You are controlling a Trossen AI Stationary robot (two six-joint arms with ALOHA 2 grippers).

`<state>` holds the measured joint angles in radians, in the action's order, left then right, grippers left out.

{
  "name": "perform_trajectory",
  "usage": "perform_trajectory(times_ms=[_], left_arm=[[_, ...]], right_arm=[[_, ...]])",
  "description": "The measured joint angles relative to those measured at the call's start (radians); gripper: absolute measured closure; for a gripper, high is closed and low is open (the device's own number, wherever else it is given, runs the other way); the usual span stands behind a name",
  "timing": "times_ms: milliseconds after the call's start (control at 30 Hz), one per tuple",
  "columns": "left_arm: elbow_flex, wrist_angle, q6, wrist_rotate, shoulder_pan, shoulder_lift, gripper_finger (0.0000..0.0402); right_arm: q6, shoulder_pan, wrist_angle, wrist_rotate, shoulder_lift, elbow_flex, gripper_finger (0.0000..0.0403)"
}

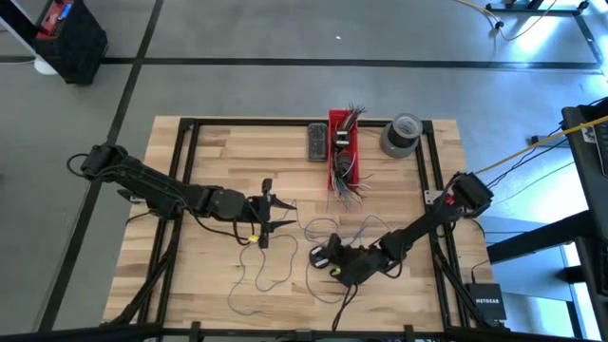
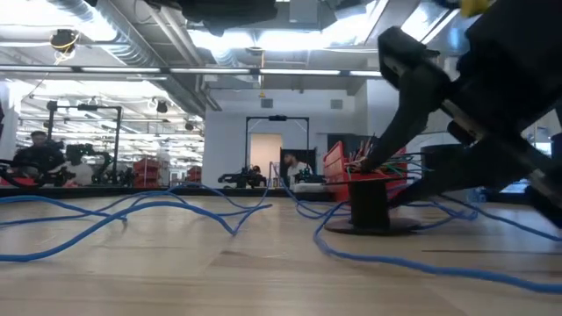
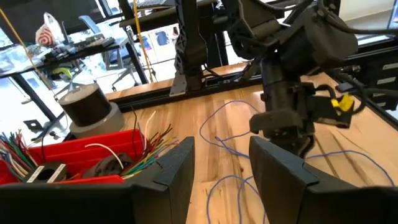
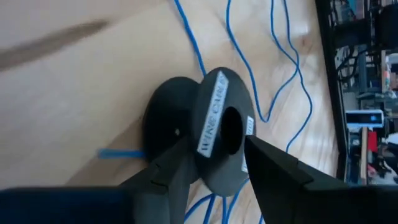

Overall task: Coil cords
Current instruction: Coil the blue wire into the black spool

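1. Two dark arms over a pale wooden slat table (image 1: 218,152) with a black metal frame along its edges, on a grey concrete floor with dark lines.
2. Beyond the table in the low view: a bright workshop with ceiling ducts, shelving, and a seated person (image 2: 37,151) far off at the left.
3. Thin blue-purple cords (image 1: 275,271) sprawled in loose loops over the near middle of the table, well inside the frame; open wood at the near left corner and along the far left edge.
4. Left gripper (image 1: 264,214) near the table's middle, jaws wide and holding nothing, just beside the cords' upper loops; fingers (image 3: 177,171) apart in the left wrist view.
5. Right gripper (image 1: 328,256) low over the cords right of centre, jaws spread around a small black plastic spool (image 4: 214,134) with a white label; grip or mere closeness cannot be told.
6. Red plastic tray (image 1: 344,147) with short multicoloured wire ends at the far middle, a dark rectangular block (image 1: 316,142) just left of it, a thick grey tape roll (image 1: 400,135) to its right.
7. Spool label legible only in the right wrist view; spool upright on the wood only in the low view (image 2: 369,202); whole cord layout only from above.
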<state>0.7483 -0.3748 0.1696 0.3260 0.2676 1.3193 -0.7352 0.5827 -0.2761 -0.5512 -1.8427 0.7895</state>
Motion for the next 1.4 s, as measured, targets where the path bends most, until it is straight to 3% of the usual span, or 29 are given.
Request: perform_trajectory(times_ms=[100,233,300,467,700,1033,1400], left_arm=[[0.000,0.009,0.000,0.000,0.000,0.000,0.0255],[0.000,0.048,-0.009,0.000,0.000,0.000,0.0255],[0.000,0.060,-0.004,0.000,0.000,0.000,0.0255],[0.000,0.050,-0.012,0.000,0.000,0.000,0.0255],[0.000,0.050,-0.038,0.000,0.020,0.007,0.0255],[0.000,-0.075,0.121,-0.001,0.047,0.085,0.0255],[0.000,-0.025,0.104,-0.001,0.049,0.085,0.0255]], right_arm=[[0.040,0.000,-0.010,-0.011,-0.010,0.019,0.0287],[0.201,0.009,-0.009,-0.050,-0.004,0.058,0.0373],[0.247,0.011,-0.001,-0.092,0.003,0.087,0.0391],[0.294,0.020,0.061,-0.271,0.060,0.139,0.0388],[0.398,-0.023,0.072,-0.295,0.188,0.149,0.0392],[0.417,-0.075,0.045,-0.263,0.212,0.149,0.0398],[0.422,-0.104,0.015,-0.182,0.209,0.148,0.0398]])
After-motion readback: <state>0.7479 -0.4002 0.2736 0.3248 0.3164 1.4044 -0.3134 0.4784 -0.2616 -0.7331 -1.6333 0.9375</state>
